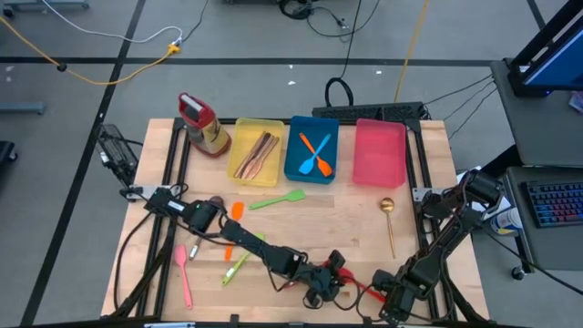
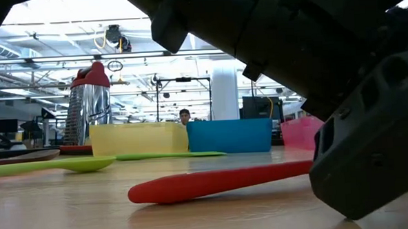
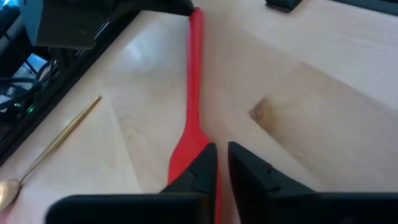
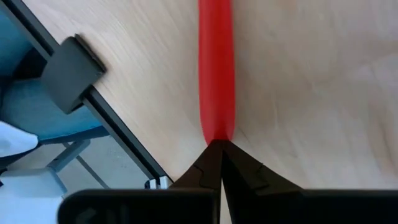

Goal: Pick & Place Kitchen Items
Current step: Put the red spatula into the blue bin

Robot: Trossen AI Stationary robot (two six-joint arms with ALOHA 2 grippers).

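A red spatula lies near the table's near edge between my two grippers. In the low view its broad end rests on the wood and its handle runs right into a dark gripper. My right gripper is shut on the handle's end. My left gripper is all but shut, with its fingers standing over the side edge of the blade. The low view shows no finger on the blade's free end. My left gripper's own fingers hide whether they touch the blade, so I cannot tell. My right gripper pinches the tip of the red handle between its two fingers. The fingers lie along the handle, coming from the table's right near corner. The spatula's broad end stays on the table.
At the back stand a yellow tray with wooden spoons, a blue tray with an orange and a light-blue utensil, a pink tray and a red-capped bottle. A gold spoon, green spatulas and a pink spoon lie loose.
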